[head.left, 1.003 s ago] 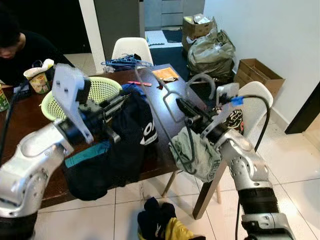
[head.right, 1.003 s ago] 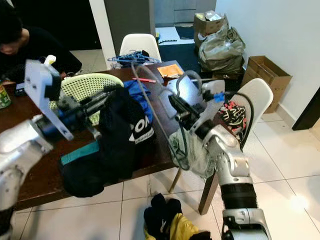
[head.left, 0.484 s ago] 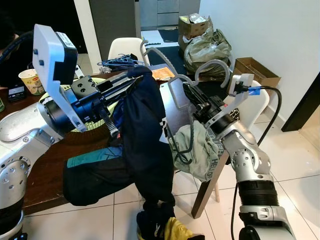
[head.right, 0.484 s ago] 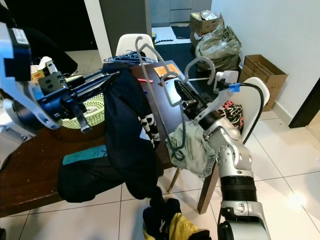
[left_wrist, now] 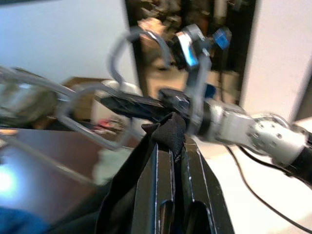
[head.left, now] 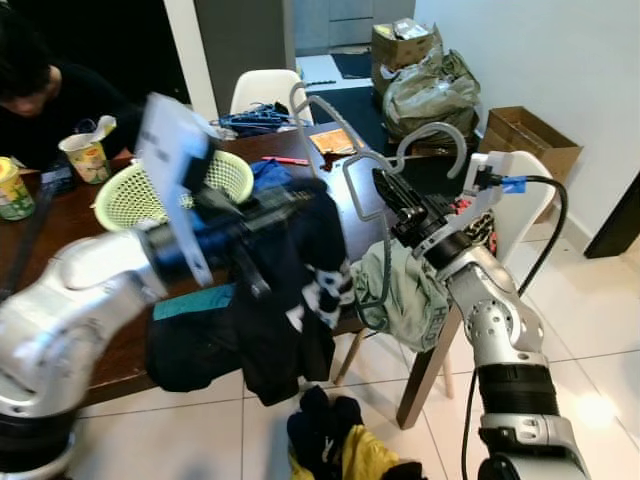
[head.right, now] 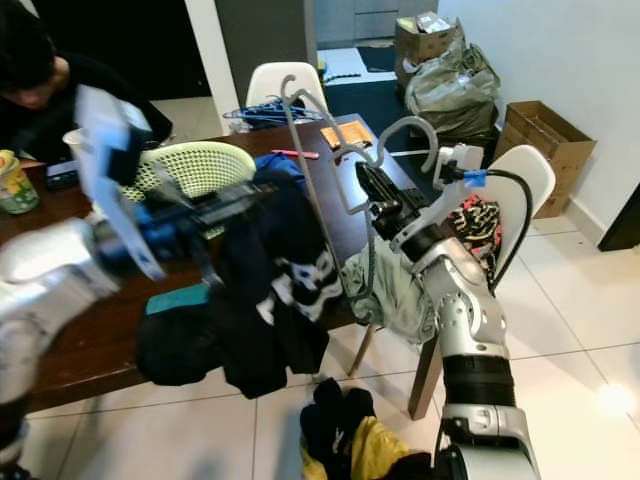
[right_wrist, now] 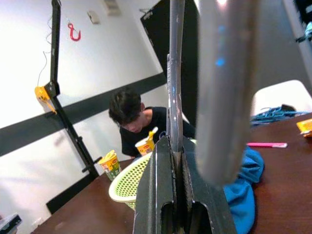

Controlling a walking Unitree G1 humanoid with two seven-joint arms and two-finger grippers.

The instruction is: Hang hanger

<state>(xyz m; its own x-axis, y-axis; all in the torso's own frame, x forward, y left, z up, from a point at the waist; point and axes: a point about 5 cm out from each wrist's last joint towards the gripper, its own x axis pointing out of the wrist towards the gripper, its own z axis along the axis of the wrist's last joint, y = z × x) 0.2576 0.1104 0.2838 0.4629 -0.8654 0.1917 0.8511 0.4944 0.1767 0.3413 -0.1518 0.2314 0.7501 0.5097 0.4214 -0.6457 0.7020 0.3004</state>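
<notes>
My right gripper (head.left: 386, 182) is shut on a grey hanger (head.left: 432, 130) and holds it up over the table's right edge; in the right wrist view the hanger wire (right_wrist: 174, 83) rises from between the fingers. A grey-green garment (head.left: 402, 295) hangs below that gripper. My left gripper (head.left: 308, 197) is shut on a dark navy garment (head.left: 290, 290) with white print, just left of the hanger. That cloth (left_wrist: 168, 134) bunches over the fingertips in the left wrist view, close to the right gripper.
On the dark wooden table (head.left: 95, 350) stand a green basket (head.left: 135, 195), a teal cloth (head.left: 195, 300) and a heap of blue hangers (head.left: 255, 118). A person (head.left: 45, 95) sits at the far left. White chairs, boxes and bags stand to the right. Clothes (head.left: 335, 440) lie on the floor.
My left gripper rose with the dark garment, then came down and nearer to the hanger. The right gripper keeps the hanger up in much the same place. The camera has shifted.
</notes>
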